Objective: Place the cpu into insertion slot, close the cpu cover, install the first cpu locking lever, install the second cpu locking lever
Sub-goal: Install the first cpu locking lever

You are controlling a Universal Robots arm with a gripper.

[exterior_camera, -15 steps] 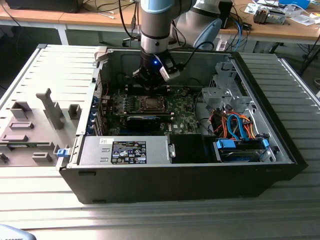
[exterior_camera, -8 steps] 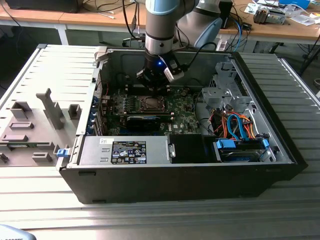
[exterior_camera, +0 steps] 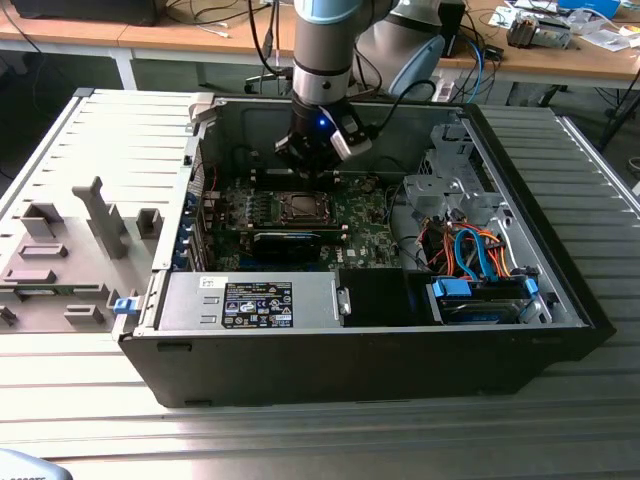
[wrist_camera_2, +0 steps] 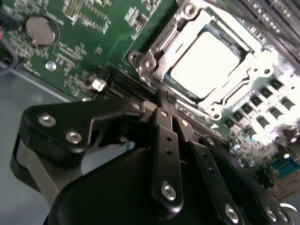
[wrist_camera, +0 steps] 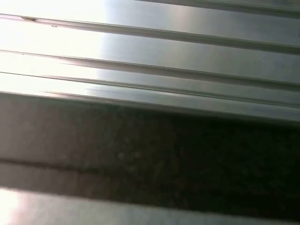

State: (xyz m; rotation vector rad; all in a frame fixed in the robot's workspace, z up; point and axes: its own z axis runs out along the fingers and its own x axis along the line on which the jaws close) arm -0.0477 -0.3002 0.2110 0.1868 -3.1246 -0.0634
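Contact with the green motherboard [wrist_camera_2: 70, 56] is judged the risk, since the black gripper [wrist_camera_2: 165, 104], its fingers pressed together on nothing, is held just beside the silvery square cpu [wrist_camera_2: 206, 61] seated under the thin metal cpu cover [wrist_camera_2: 165, 47].

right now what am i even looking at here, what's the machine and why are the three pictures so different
It is a robot arm working inside an opened computer case that lies on its side on a ribbed metal table. The exterior view comes from a camera standing apart from the arm. The two wrist views come from cameras that ride on the arm: the first wrist view looks at ribbed metal, the second looks past the gripper at the green motherboard. The jaws are shut and hold nothing. Just beyond them the cpu, the silvery square, sits in the insertion slot, and the cpu cover, the metal frame, lies down around it. Beside the case lies a grey tray of fixtures.
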